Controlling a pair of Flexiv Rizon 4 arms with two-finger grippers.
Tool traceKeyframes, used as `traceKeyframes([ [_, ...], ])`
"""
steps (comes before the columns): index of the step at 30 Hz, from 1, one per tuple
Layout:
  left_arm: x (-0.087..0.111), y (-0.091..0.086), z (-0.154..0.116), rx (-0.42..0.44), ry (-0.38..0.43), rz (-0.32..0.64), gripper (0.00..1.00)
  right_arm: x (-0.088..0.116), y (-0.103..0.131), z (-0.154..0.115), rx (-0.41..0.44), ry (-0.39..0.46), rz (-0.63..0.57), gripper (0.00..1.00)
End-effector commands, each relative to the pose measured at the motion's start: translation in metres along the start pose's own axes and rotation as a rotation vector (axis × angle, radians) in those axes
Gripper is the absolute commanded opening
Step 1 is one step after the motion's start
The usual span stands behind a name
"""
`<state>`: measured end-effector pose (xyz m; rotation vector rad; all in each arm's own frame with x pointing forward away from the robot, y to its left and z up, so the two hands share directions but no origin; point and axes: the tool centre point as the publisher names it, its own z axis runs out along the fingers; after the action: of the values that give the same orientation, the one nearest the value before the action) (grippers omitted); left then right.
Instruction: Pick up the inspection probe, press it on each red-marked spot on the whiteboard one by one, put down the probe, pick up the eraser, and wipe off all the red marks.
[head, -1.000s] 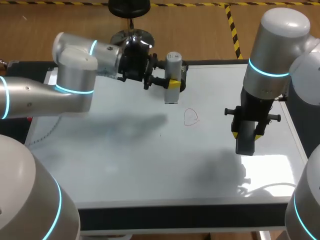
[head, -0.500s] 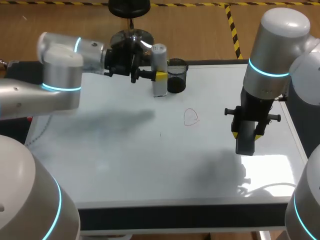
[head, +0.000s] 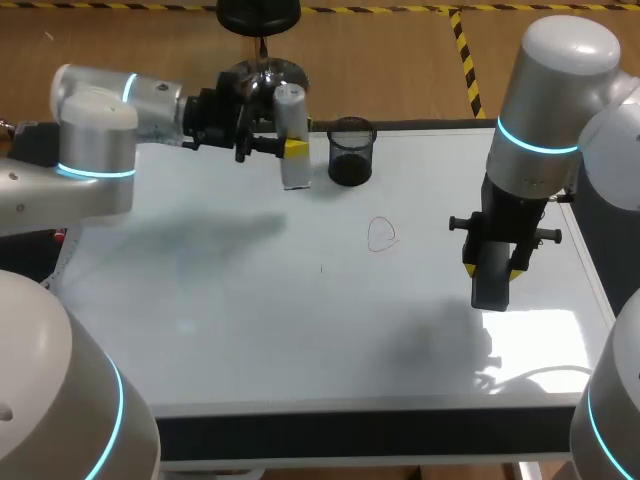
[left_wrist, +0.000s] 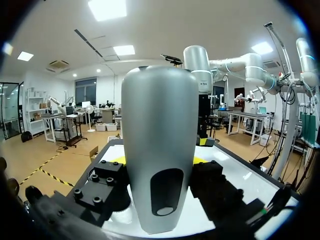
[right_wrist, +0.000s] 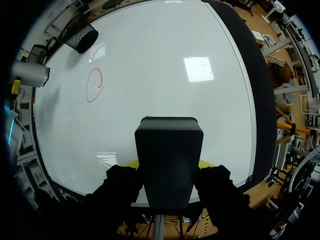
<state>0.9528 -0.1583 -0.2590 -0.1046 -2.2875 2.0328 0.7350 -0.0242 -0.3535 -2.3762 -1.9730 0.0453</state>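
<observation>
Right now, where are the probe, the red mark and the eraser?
probe (head: 290, 115): head view, upper grey barrel.
red mark (head: 382, 235): head view, middle of the loop.
eraser (head: 491, 282): head view, black body.

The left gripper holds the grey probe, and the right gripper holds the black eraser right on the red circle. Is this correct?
The left gripper holds the probe, but the right gripper holds the eraser apart from the red circle, as the head view shows.

A whiteboard (head: 300, 330) covers nearly the whole surface (head: 350, 437), whose dark edge shows along the near side. A black mesh cup (head: 350, 152) stands upright at the board's far edge. One looped red mark (head: 382, 234) sits apart from it, nearer the middle.
</observation>
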Motion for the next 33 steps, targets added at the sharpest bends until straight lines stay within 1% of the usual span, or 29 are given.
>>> traceKeyframes([
  [1,-0.004,0.002,-0.013,0.012,-0.001,0.001,0.00,-0.001,0.000,-0.001,0.000,0.002,-0.001,0.00],
  [12,-0.007,0.005,-0.043,0.016,-0.021,0.003,0.00,-0.001,0.000,-0.001,0.000,0.002,-0.001,0.00],
  [23,0.002,0.007,-0.070,0.004,-0.025,0.010,0.00,-0.001,0.000,-0.001,0.000,0.002,-0.001,0.00],
  [33,0.006,0.004,-0.085,0.010,-0.044,0.018,0.00,-0.001,0.000,-0.001,0.000,0.002,-0.001,0.00],
])
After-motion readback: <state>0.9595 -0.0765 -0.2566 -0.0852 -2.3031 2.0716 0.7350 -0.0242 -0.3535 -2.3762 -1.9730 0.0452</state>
